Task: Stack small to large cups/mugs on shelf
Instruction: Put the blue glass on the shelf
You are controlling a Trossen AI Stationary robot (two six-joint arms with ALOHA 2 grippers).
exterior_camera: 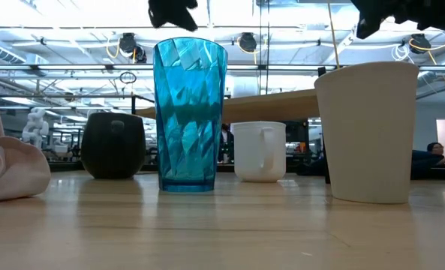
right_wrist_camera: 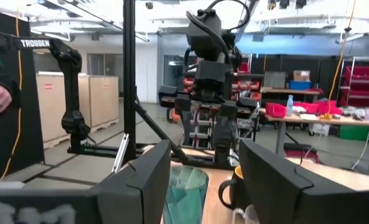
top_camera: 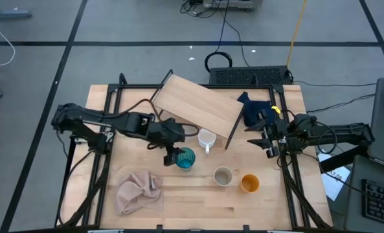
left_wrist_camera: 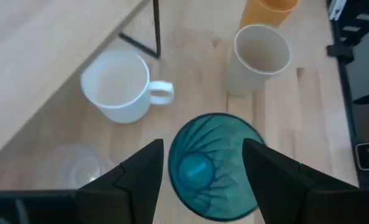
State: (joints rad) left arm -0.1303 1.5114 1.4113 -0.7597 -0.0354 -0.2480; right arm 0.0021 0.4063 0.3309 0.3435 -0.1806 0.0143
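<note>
the left gripper (top_camera: 173, 157) hangs over the middle of the worktop (top_camera: 269, 207), right above the teal tumbler (top_camera: 186, 158). in the left wrist view its two fingers (left_wrist_camera: 140, 180) stand wide apart on either side of the tumbler's rim, and whether they touch the glass cannot be told; the low view shows the tumbler standing upright on the wood.

close around it: the white handled mug (top_camera: 206, 139) stands just beside it toward the far edge, handle turned to the near edge, right at the shelf's black wire leg (left_wrist_camera: 157, 28). the beige cup (top_camera: 223, 176) is near, toward the near right corner, and the orange cup (top_camera: 249, 184) sits just beyond that. a tiny clear glass (left_wrist_camera: 78, 167) rests next to the tumbler under the shelf's edge. the black mug (exterior_camera: 113, 145) shows in the low view, behind and to one side of the tumbler. a pink cloth (top_camera: 140, 191) lies crumpled by the near left corner, a navy cloth (top_camera: 255, 109) at the far right.

the shelf (top_camera: 198, 107), a light-wood board, sits skewed across the far middle of the worktop with nothing on top.

the tumbler is tall, faceted and see-through blue-green.

the right gripper (top_camera: 270, 136) waits near the right edge, its fingers spread and empty.
</note>
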